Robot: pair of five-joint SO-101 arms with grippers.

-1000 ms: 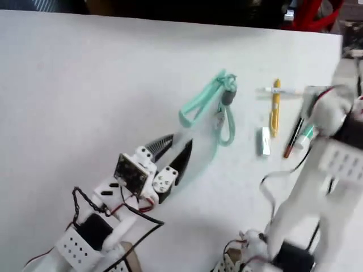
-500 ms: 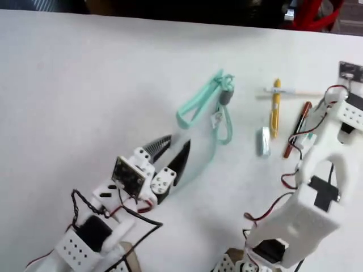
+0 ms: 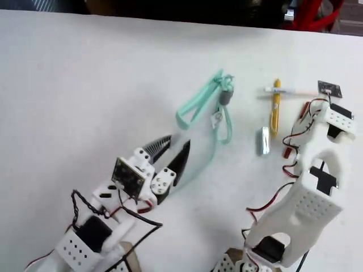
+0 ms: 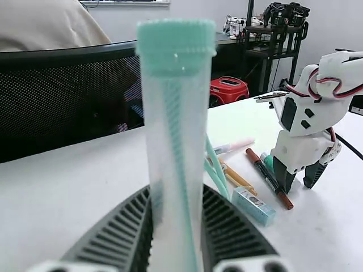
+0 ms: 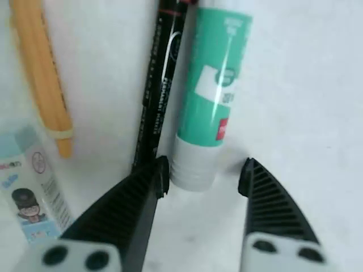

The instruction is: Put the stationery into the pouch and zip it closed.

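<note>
Right fingers (image 5: 136,209) astride green tube (image 5: 212,85)

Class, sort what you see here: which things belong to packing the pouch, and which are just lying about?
Belongs to the job: pouch, held in the left hand; glue stick; black pen; yellow pen; eraser; right hand, open at the glue stick's end.

Lying about: mesh chair; red box.

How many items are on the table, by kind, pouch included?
3 pens: yellow pen, white pen, dark pen
1 glue stick
1 eraser
1 pouch
Total: 6
</note>
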